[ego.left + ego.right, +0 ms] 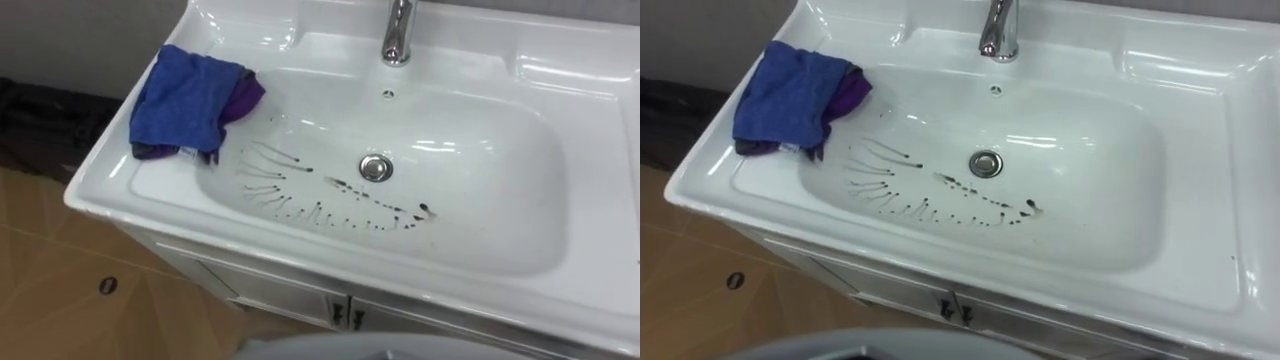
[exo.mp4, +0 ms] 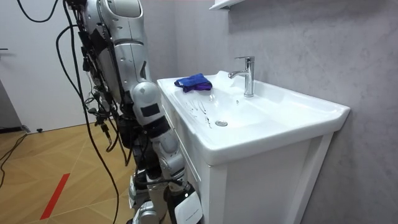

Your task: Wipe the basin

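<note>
A white basin is set in a white vanity. Dark streaks of dirt fan across its bottom, left of and below the metal drain. A crumpled blue cloth with a purple edge lies on the basin's left rim, partly hanging over the bowl. In the room view the robot stands upright close against the vanity's front, at the room view's left.
A chrome tap rises at the back of the basin. The vanity's cabinet doors are below the front rim. Wooden floor lies to the left, a grey wall behind.
</note>
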Robot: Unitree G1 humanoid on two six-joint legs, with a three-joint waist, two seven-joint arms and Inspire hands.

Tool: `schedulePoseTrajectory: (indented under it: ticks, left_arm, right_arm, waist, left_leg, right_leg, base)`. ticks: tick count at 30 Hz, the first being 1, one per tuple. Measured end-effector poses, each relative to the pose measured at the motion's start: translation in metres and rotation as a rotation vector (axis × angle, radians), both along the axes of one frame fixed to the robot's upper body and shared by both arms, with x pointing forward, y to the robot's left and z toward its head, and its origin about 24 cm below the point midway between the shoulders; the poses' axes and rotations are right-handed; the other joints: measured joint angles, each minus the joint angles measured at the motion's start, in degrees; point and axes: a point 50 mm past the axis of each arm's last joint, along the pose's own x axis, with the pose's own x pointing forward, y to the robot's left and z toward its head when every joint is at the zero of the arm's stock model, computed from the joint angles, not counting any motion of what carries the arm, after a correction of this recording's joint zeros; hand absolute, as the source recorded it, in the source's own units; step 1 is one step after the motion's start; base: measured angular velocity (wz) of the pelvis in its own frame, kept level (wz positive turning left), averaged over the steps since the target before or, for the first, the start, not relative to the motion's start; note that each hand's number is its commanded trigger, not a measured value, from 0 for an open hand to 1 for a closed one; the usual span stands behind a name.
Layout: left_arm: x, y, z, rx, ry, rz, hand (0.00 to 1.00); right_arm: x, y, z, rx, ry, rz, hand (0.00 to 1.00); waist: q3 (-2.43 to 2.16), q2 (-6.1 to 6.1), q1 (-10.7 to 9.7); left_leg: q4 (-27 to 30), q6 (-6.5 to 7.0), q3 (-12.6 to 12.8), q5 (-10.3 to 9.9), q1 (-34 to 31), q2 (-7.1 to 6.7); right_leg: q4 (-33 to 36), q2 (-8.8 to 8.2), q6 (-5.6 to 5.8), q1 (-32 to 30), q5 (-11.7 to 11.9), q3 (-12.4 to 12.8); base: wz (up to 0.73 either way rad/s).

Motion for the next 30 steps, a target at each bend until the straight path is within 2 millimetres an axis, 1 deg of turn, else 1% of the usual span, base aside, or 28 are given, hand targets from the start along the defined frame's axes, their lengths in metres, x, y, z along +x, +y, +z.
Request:
schedulePoseTrajectory:
  ticks: [1, 2, 3, 4, 5, 6, 7, 8, 9, 10, 12, 13, 15, 18, 20, 21, 22, 23, 25, 26, 30]
  left_arm:
    - [0.003, 0.003, 0.004, 0.033, -0.009, -0.002, 0.00]
    - [0.009, 0.008, 0.011, 0.097, -0.029, -0.006, 0.00]
    - [0.018, 0.013, 0.019, 0.167, -0.064, -0.013, 0.00]
    - [0.023, 0.016, 0.024, 0.203, -0.082, -0.017, 0.00]
    - [0.032, 0.020, 0.033, 0.275, -0.117, -0.027, 0.00]
    - [0.040, 0.023, 0.041, 0.338, -0.152, -0.030, 0.00]
    - [0.043, 0.024, 0.045, 0.366, -0.169, -0.031, 0.00]
    - [0.052, 0.027, 0.055, 0.423, -0.213, -0.037, 0.00]
    - [0.062, 0.029, 0.066, 0.480, -0.264, -0.043, 0.00]
    - [0.067, 0.030, 0.071, 0.506, -0.289, -0.047, 0.00]
    - [0.082, 0.033, 0.088, 0.601, -0.350, -0.073, 0.00]
    - [0.085, 0.033, 0.091, 0.620, -0.360, -0.079, 0.00]
    - [0.094, 0.033, 0.104, 0.682, -0.406, -0.097, 0.00]
    - [0.099, 0.033, 0.115, 0.727, -0.443, -0.099, 0.00]
    - [0.101, 0.033, 0.118, 0.737, -0.459, -0.103, 0.00]
    - [0.103, 0.033, 0.121, 0.745, -0.473, -0.106, 0.00]
    - [0.104, 0.032, 0.122, 0.749, -0.480, -0.108, 0.00]
    - [0.107, 0.032, 0.126, 0.759, -0.497, -0.113, 0.00]
    - [0.111, 0.031, 0.132, 0.773, -0.528, -0.121, 0.00]
    - [0.115, 0.031, 0.137, 0.786, -0.553, -0.128, 0.00]
    - [0.123, 0.028, 0.151, 0.824, -0.618, -0.148, 0.00]
  right_arm:
    - [0.000, 0.000, 0.000, -0.001, -0.001, 0.001, 0.00]
    - [-0.001, 0.000, 0.000, -0.003, 0.001, -0.001, 0.00]
    - [-0.002, 0.000, 0.000, -0.007, 0.002, 0.000, 0.00]
    - [-0.003, 0.000, 0.000, -0.009, 0.005, 0.005, 0.00]
    - [-0.003, 0.001, 0.000, -0.010, 0.007, 0.008, 0.00]
    - [-0.002, 0.000, 0.000, -0.011, 0.006, 0.013, 0.00]
    - [-0.001, 0.000, 0.000, -0.011, 0.006, 0.017, 0.00]
    - [-0.001, 0.001, 0.000, -0.009, 0.003, 0.018, 0.00]
    - [-0.001, 0.001, 0.000, -0.007, 0.000, 0.013, 0.00]
    - [-0.001, 0.001, -0.001, -0.005, -0.005, 0.003, 0.00]
    - [-0.001, 0.002, -0.001, 0.004, -0.031, -0.050, 0.00]
    - [-0.001, 0.002, -0.001, 0.006, -0.035, -0.058, 0.00]
    - [-0.001, 0.003, -0.001, 0.010, -0.046, -0.080, 0.00]
    - [-0.001, 0.003, -0.001, 0.011, -0.048, -0.082, 0.00]
    - [-0.001, 0.003, -0.001, 0.011, -0.051, -0.081, 0.00]
    - [0.000, 0.003, -0.001, 0.012, -0.051, -0.080, 0.00]
    - [0.000, 0.003, -0.001, 0.013, -0.052, -0.081, 0.00]
    - [0.000, 0.003, -0.001, 0.013, -0.053, -0.082, 0.00]
    - [0.000, 0.003, -0.001, 0.013, -0.054, -0.081, 0.00]
    - [0.000, 0.003, -0.001, 0.014, -0.053, -0.077, 0.00]
    - [0.000, 0.001, 0.001, 0.029, -0.051, -0.035, 0.00]
  waist:
    - [-0.09, 0.16, 0.20]
    - [-0.14, 0.05, 0.58]
    - [-0.05, -0.06, 1.21]
    - [-0.11, 0.12, 1.46]
    - [-0.03, 0.01, 1.62]
    - [-0.03, 0.15, 1.61]
    - [-0.04, 0.27, 1.64]
    - [-0.04, 0.26, 1.64]
    - [-0.12, 0.35, 1.61]
    - [-0.16, 0.42, 1.62]
    - [-0.07, 0.35, 1.63]
    - [-0.08, 0.37, 1.63]
    - [-0.16, 0.51, 1.61]
    - [-0.15, 0.47, 1.65]
    - [-0.23, 0.49, 1.65]
    - [-0.32, 0.28, 1.61]
    - [-0.31, 0.29, 1.61]
    - [-0.36, 0.00, 1.55]
    - [-0.31, 0.38, 1.38]
    - [-0.15, 0.13, 1.39]
    - [-0.06, -0.08, 1.23]
  left_leg:
    - [0.03, -0.09, -0.17, 0.07, -0.34, -0.04]
    - [0.03, -0.21, -0.55, 0.31, -0.79, -0.18]
    - [-0.08, -0.29, -0.68, 0.49, -0.92, -0.20]
    - [-0.03, -0.32, -0.70, 0.51, -0.95, -0.17]
    - [0.06, -0.35, -0.73, 0.53, -0.99, -0.13]
    - [0.08, -0.42, -0.75, 0.57, -1.04, -0.08]
    - [0.08, -0.47, -0.76, 0.60, -1.07, -0.04]
    - [0.16, -0.53, -0.87, 0.63, -1.27, 0.01]
    - [0.17, -0.64, -1.08, 0.70, -1.39, 0.02]
    - [0.16, -0.67, -1.12, 0.72, -1.41, 0.04]
    - [0.11, -0.74, -1.13, 0.76, -1.44, 0.14]
    - [0.09, -0.75, -1.12, 0.77, -1.42, 0.17]
    - [0.03, -0.77, -1.09, 0.78, -1.29, 0.22]
    - [-0.09, -0.77, -1.03, 0.78, -1.01, 0.22]
    - [-0.13, -0.77, -1.03, 0.78, -0.95, 0.20]
    - [-0.13, -0.77, -1.04, 0.78, -0.95, 0.20]
    - [-0.11, -0.77, -1.04, 0.78, -0.96, 0.20]
    - [-0.06, -0.77, -1.04, 0.78, -0.96, 0.19]
    - [0.07, -0.77, -1.06, 0.78, -0.98, 0.16]
    - [0.12, -0.77, -1.06, 0.78, -0.97, 0.16]
    - [0.16, -0.77, -0.98, 0.78, -0.76, 0.09]
  right_leg:
    - [0.37, -0.09, -0.08, -0.41, -0.05, -0.06]
    - [0.47, -0.14, -0.11, -0.86, -0.06, -0.11]
    - [0.60, -0.10, -0.17, -1.16, -0.04, -0.01]
    - [0.64, -0.06, -0.21, -1.17, -0.02, 0.00]
    - [0.66, 0.00, -0.30, -1.17, 0.01, 0.04]
    - [0.65, 0.06, -0.38, -1.21, 0.06, 0.00]
    - [0.62, 0.09, -0.45, -1.25, 0.09, -0.02]
    - [0.52, 0.11, -0.56, -1.31, 0.16, -0.26]
    - [0.45, 0.16, -0.62, -1.35, 0.19, -0.27]
    - [0.38, 0.21, -0.67, -1.35, 0.22, -0.22]
    - [0.28, 0.27, -0.79, -1.36, 0.30, -0.56]
    - [0.27, 0.30, -0.81, -1.36, 0.30, -0.56]
    - [0.26, 0.39, -0.82, -1.34, 0.31, -0.45]
    - [0.25, 0.46, -0.82, -1.35, 0.30, 0.04]
    - [0.26, 0.46, -0.82, -1.39, 0.30, 0.21]
    - [0.30, 0.46, -0.82, -1.46, 0.30, 0.26]
    - [0.31, 0.46, -0.82, -1.47, 0.30, 0.28]
    - [0.34, 0.45, -0.82, -1.47, 0.30, 0.30]
    - [0.42, 0.38, -0.84, -1.41, 0.28, 0.14]
    - [0.42, 0.37, -0.84, -1.37, 0.28, 0.15]
    - [0.39, 0.38, -0.85, -1.16, 0.28, 0.30]
  base:
    - [0.10]
    - [0.08]
    - [0.05]
    - [0.00]
    - [0.00]
    - [0.00]
    - [0.00]
    - [0.03]
    - [0.04]
    - [0.04]
    - [0.00]
    - [0.00]
    - [-0.02]
    - [-0.08]
    - [-0.05]
    - [-0.03]
    - [0.00]
    - [0.00]
    - [0.00]
    - [0.00]
    - [0.00]
